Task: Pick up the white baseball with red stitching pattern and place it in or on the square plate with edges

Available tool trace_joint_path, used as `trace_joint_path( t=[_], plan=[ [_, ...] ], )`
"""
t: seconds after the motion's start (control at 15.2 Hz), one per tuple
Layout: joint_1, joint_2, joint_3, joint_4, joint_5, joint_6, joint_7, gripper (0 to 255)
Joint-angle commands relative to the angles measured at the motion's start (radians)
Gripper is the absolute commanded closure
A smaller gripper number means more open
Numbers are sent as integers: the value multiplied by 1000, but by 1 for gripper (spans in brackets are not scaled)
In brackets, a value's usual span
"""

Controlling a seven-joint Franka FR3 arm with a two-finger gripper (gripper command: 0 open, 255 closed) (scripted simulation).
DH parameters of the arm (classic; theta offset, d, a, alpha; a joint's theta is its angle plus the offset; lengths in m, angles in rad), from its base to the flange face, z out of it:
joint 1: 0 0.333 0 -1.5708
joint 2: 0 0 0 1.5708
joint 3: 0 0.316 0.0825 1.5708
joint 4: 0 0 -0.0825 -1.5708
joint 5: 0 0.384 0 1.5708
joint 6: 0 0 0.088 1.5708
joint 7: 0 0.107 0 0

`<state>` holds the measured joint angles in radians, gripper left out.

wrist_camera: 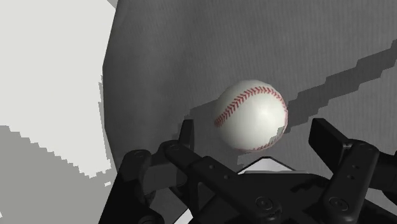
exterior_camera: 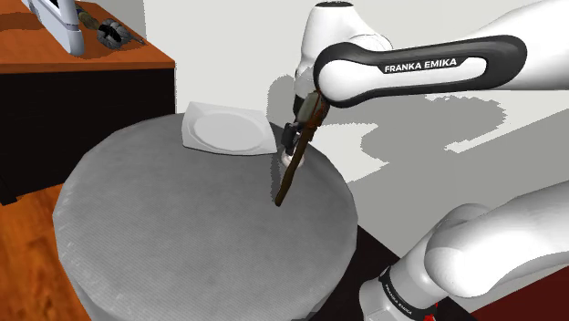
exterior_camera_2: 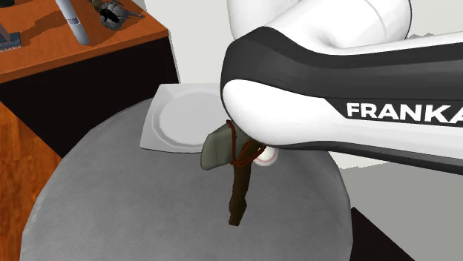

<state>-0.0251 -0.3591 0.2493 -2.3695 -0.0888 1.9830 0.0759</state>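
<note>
The white baseball (wrist_camera: 250, 114) with red stitching rests on the round grey table (exterior_camera: 164, 228). My gripper (wrist_camera: 254, 137) hangs just above it, open; its black fingers (wrist_camera: 186, 137) stand apart on either side of the ball without touching it. In the second exterior view the baseball (exterior_camera_2: 266, 156) peeks out from under the arm, which hides most of it. The white square plate (exterior_camera: 226, 129) with raised edges sits at the table's far edge, a short way beyond the ball, and nothing lies on the plate (exterior_camera_2: 185, 119).
A hatchet (exterior_camera_2: 237, 185) with a grey stone head and a brown handle is right beside the ball, between it and the table's middle. An orange-brown desk (exterior_camera: 91, 64) with small objects stands past the table in the shoulder view's upper left.
</note>
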Motion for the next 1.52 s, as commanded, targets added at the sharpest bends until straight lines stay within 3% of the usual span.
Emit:
trace_joint_path(
  t=[0.0,0.26,0.79,0.86,1.12,1.32,1.39,1.45],
  plan=[
    [-2,16,2,-25,-9,27,3,0],
    [-16,33,10,-64,-14,84,6,0],
    [-133,23,120,-70,27,96,-28,0],
    [-140,32,112,-58,21,92,-38,255],
    [-123,25,134,-111,34,136,-9,255],
    [-150,58,105,-110,12,169,-48,255],
    [-160,82,100,-86,1,171,-56,255],
    [-162,60,90,32,26,175,-63,255]
  ],
)
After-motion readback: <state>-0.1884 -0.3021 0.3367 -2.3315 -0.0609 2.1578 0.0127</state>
